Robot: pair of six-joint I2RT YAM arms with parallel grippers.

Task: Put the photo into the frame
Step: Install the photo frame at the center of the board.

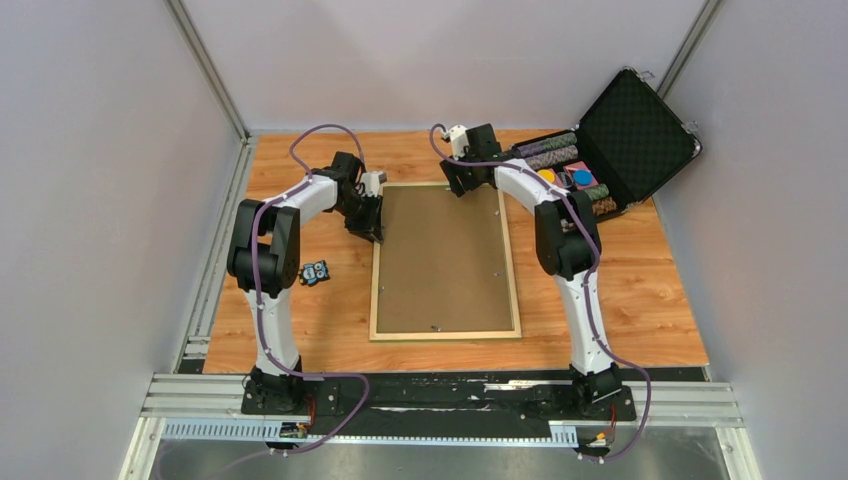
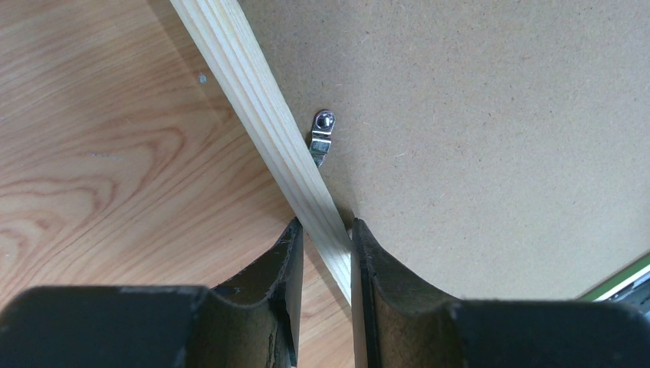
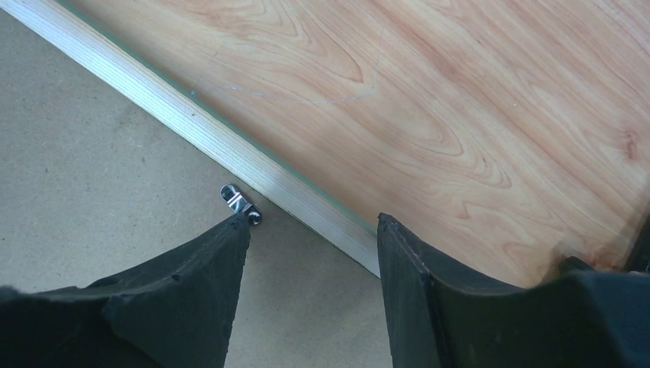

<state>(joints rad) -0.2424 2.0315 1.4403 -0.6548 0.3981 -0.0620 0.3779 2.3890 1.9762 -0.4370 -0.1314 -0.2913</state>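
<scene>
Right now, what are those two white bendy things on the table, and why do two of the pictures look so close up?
They are two robot arms bolted to the near edge of the wooden table. One picture comes from a camera high above; the other two come from small cameras on the arms' wrists, so you see their black fingers up close.

The frame lies face down, with its brown backing board on top. The left pincer is closed on the frame's pale rail, beside a small metal clip. The right pincer is open, one finger by another clip. An open case of colourful chips sits in the far right corner, and a small blue toy near the left arm.
</scene>
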